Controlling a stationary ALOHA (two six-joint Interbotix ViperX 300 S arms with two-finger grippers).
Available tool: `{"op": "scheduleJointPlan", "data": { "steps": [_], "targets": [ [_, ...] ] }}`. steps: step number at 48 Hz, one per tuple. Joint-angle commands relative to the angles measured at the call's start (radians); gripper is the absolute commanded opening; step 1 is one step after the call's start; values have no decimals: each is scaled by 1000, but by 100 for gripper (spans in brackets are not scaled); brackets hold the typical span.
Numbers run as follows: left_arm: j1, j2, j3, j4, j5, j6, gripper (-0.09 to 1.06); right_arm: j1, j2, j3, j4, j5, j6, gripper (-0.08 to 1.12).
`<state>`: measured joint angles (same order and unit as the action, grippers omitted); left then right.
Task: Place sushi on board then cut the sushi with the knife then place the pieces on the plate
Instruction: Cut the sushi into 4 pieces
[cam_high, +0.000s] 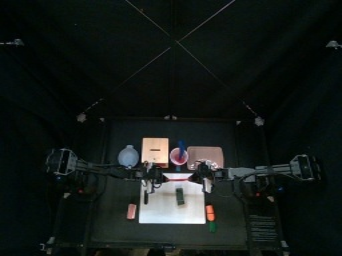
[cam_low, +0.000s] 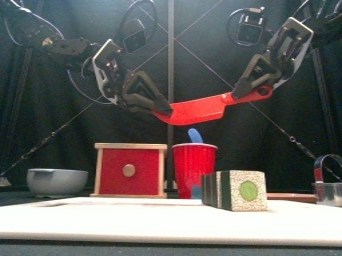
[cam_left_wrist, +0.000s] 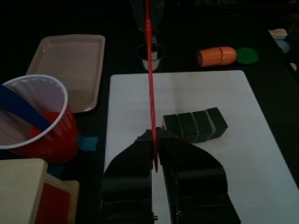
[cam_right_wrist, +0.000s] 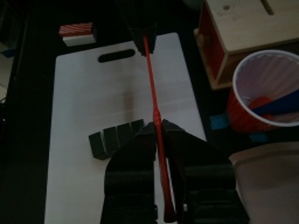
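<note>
The left end effector (cam_low: 150, 103) and the right end effector (cam_low: 254, 88) were both clenched on the red knife (cam_low: 201, 107), one at each end. They held it in the air over the white board (cam_low: 134, 222) (in both wrist views it showed edge-on, as a thin red line). The sushi roll (cam_low: 238, 190) lay on that board with its blocks together. It was well below the knife, more under the right end effector than the left, and touched neither. Behind the board on the desk stood the red cup (cam_low: 194, 168) holding the blue knife (cam_low: 195, 135). The pink tray (cam_left_wrist: 68, 57) lay to the right of the cup.
</note>
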<state>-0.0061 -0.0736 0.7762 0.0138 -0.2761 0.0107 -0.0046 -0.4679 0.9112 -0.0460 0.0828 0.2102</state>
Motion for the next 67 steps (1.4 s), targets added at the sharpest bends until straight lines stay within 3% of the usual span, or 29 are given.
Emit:
{"op": "scheduleJointPlan", "data": {
  "steps": [1,8,40,51,67],
  "targets": [
    [-20,3,-28,0,-5,0,37,2,-2,-11,15,25,2,38],
    [-43,15,-32,-6,-5,-3,37,2,14,-15,23,80,2,38],
    [-149,101,-81,-104,-5,-3,37,17,170,-84,29,209,-3,37],
    [-166,118,-75,-135,-2,-3,37,20,206,-92,35,216,0,37],
    [-166,155,-83,-135,54,-3,37,23,232,-101,37,245,2,37]
  ]
}}
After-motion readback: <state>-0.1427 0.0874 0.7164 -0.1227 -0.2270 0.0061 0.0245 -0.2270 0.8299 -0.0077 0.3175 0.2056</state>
